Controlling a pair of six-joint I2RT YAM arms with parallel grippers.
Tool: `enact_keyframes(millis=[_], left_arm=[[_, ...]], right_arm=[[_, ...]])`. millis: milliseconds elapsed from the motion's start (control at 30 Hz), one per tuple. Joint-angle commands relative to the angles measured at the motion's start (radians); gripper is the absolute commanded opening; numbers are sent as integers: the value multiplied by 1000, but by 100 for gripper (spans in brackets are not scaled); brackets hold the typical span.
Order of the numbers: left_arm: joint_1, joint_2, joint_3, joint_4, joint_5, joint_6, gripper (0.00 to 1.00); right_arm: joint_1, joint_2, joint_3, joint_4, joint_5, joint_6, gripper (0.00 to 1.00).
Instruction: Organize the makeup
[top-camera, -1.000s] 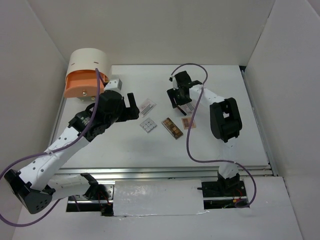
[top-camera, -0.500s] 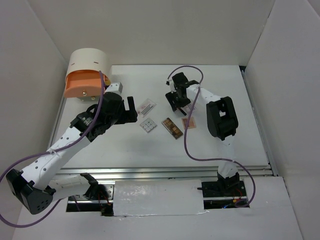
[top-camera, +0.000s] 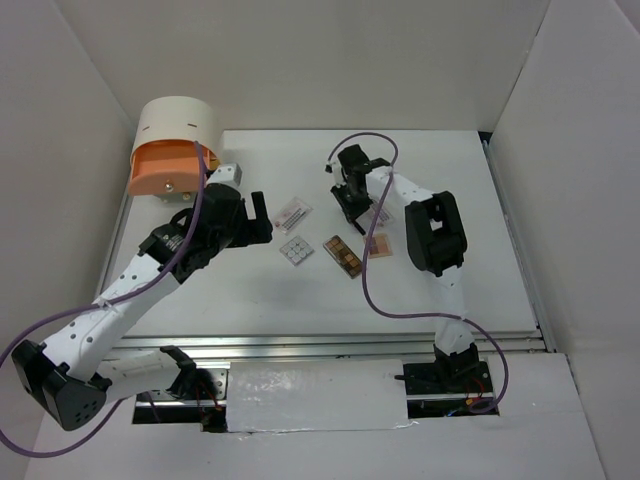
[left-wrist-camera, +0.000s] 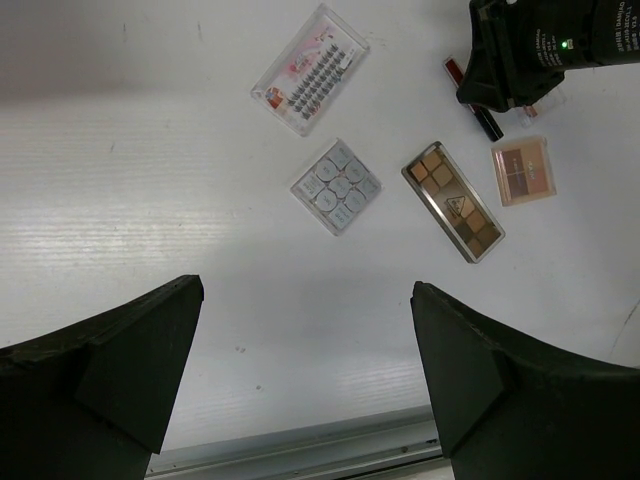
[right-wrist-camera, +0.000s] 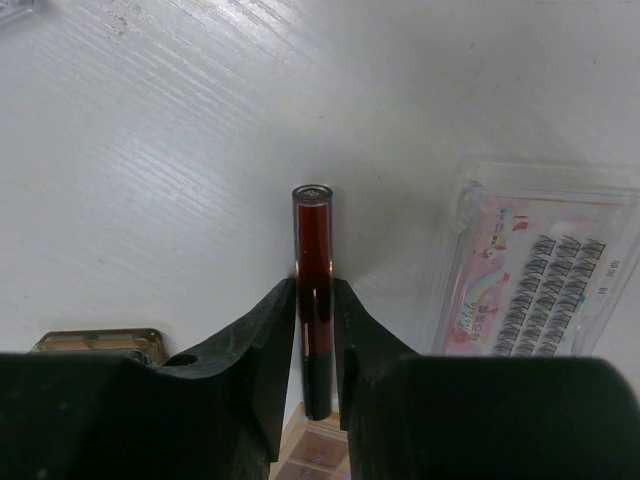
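A thin red and black makeup tube (right-wrist-camera: 313, 270) lies on the white table, and my right gripper (right-wrist-camera: 313, 287) is shut on it, both fingers pressed against its sides. A clear lash case (right-wrist-camera: 545, 290) lies just right of it. In the left wrist view I see another lash case (left-wrist-camera: 310, 68), a white square palette (left-wrist-camera: 337, 186), a long brown palette (left-wrist-camera: 453, 200) and a small pink palette (left-wrist-camera: 523, 171). My left gripper (left-wrist-camera: 305, 290) hovers open above bare table, holding nothing. In the top view it (top-camera: 258, 215) sits left of the makeup.
A rounded cream and orange drawer box (top-camera: 170, 150) stands at the table's far left corner, behind my left arm. White walls enclose the table (top-camera: 450, 290) on three sides. A metal rail (left-wrist-camera: 300, 445) runs along the near edge.
My right gripper moved slightly left and down over the tube and its fingers closed on it. The left arm barely shifted.
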Motion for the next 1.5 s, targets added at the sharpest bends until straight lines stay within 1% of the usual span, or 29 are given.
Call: enact_keyframes(millis=[0,133,200,267,300,333,367,400,433,500,533,567,633,667,700,733,767,833,867,900,1067,1100,1167,1200,1267,1333,1433,1467], left_arm=[[14,-21,-8,40,12,23,99],[29,-20,-28,71,31,-12,99],[40,-26,-58,126,61,-37,99],[63,-35,-86,203,133,-49,99],[72,-35,-94,229,167,-51,99],[80,-32,-100,253,202,-54,99],[97,-29,-100,304,286,-61,99],[101,-24,-101,331,320,-66,100],[104,-20,-104,356,356,-87,99],[115,-18,-111,427,428,-113,99],[123,-16,-124,457,461,-135,99],[132,-18,-130,509,516,-146,99],[141,-18,-144,560,573,-169,99],[149,-18,-144,582,597,-173,99],[152,-23,-147,603,623,-178,99],[155,-27,-150,611,638,-176,99],[158,-32,-154,640,650,-175,99],[167,-52,-167,674,675,-170,97],[170,-62,-170,681,683,-170,96],[173,-70,-178,700,701,-169,94],[200,-87,-195,757,752,-181,86],[201,-84,-198,764,759,-186,83],[206,-78,-200,781,782,-193,80],[207,-73,-204,787,790,-201,75],[209,-70,-212,810,798,-210,70],[215,-76,-232,847,804,-227,68],[219,-73,-230,858,805,-232,65],[219,-72,-221,852,807,-229,60]], right_arm=[[19,-6,24,-19,-8,-5,27],[59,-79,23,18,-60,35,17],[85,-159,0,70,-95,58,15],[102,-234,12,63,-126,78,15],[108,-259,15,55,-184,85,15],[112,-317,10,54,-227,95,15],[116,-346,-17,73,-281,117,16],[119,-377,-34,84,-343,128,16],[116,-433,-87,131,-475,148,16],[118,-484,-146,188,-609,193,17],[119,-528,-210,274,-731,235,17],[118,-547,-236,311,-788,292,17],[116,-581,-295,427,-899,354,17],[116,-589,-309,454,-977,406,17],[115,-604,-324,496,-1008,439,17],[115,-612,-358,589,-1037,476,17],[113,-619,-373,633,-1080,547,17],[112,-638,-396,714,-1105,602,18],[112,-641,-395,715,-1116,630,18],[112,-645,-396,756,-1129,639,18],[115,-662,-413,817,-1162,705,18],[112,-667,-419,846,-1168,713,18],[112,-675,-448,906,-1178,769,18],[112,-678,-464,954,-1188,788,19],[112,-675,-464,965,-1192,805,19],[112,-669,-456,946,-1200,797,19],[112,-672,-481,1020,-1220,849,19],[112,-673,-491,1064,-1224,878,19]])
